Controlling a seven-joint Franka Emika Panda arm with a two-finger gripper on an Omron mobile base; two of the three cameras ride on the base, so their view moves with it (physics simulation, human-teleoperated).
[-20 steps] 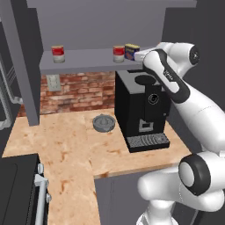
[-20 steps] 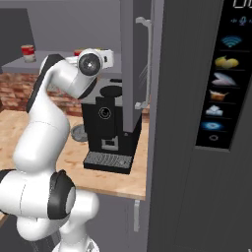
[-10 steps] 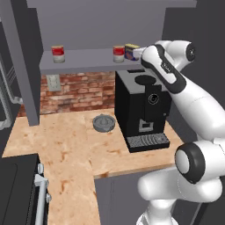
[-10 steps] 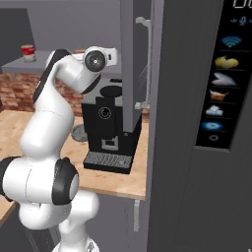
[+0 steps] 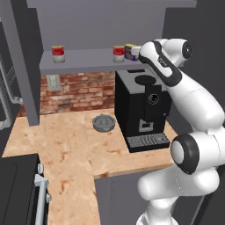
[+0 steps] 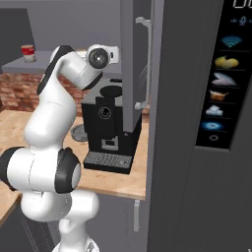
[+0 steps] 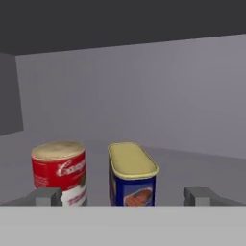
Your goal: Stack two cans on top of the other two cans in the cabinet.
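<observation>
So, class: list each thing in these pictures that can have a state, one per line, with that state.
Gripper: open, holding nothing, facing the two near cans.
Blue can: upright on the shelf, nothing stacked on it.
Red can beside it: upright, unstacked.
Far red can: upright, alone at the shelf's left end.
Cabinet: open-fronted.
Coffee machine: standing on the counter, no cup under it.

I see 3 cans on the grey cabinet (image 5: pixel 79 66) shelf: 1 red can (image 5: pixel 58 53) at left, another red can (image 5: pixel 118 53) beside the blue can (image 5: pixel 131 51) at right. The arm (image 5: pixel 169 70) reaches over the black coffee machine (image 5: pixel 143 107) toward that pair.
</observation>
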